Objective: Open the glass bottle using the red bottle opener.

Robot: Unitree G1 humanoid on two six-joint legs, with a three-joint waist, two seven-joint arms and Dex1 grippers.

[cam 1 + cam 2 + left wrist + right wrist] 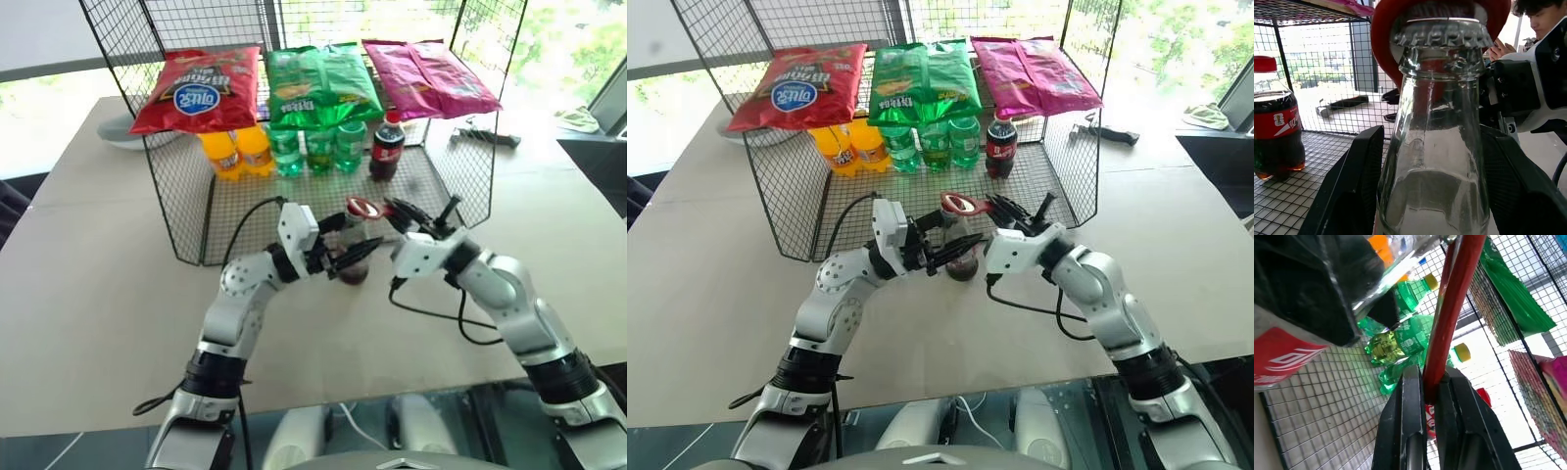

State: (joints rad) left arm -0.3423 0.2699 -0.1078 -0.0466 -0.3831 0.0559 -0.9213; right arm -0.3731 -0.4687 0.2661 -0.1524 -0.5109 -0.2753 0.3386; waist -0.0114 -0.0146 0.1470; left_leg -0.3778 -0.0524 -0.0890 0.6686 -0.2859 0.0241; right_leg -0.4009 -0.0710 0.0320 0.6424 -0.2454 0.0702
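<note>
Pincers meet over the near middle of the table [88, 294], just in front of the wire rack [186, 196]. The left pincer [345, 257] stands partly open with its two black fingers on either side of the glass bottle [353, 257], clasping its body so that it stands upright; the left wrist view shows the crimped metal cap [1442, 32] in place on the neck. The right pincer [400, 211] is closed tight on the handle of the red bottle opener [363, 207], whose oval ring head sits over the cap, red rim showing behind and around it.

The step in hand looks like the prying itself: the opener seems seated, the cap not yet lifted. Whether the metal lip has caught under the cap's edge cannot be told. The next move would call for levering the handle upward while the left grip holds the bottle firm, so it neither tips nor slides.

Beyond, inside the rack, stand orange bottles [235, 150], green bottles [318, 147] and a stout cola bottle [387, 145] with a red cap. Bags of snacks [313, 83] lie on top.
</note>
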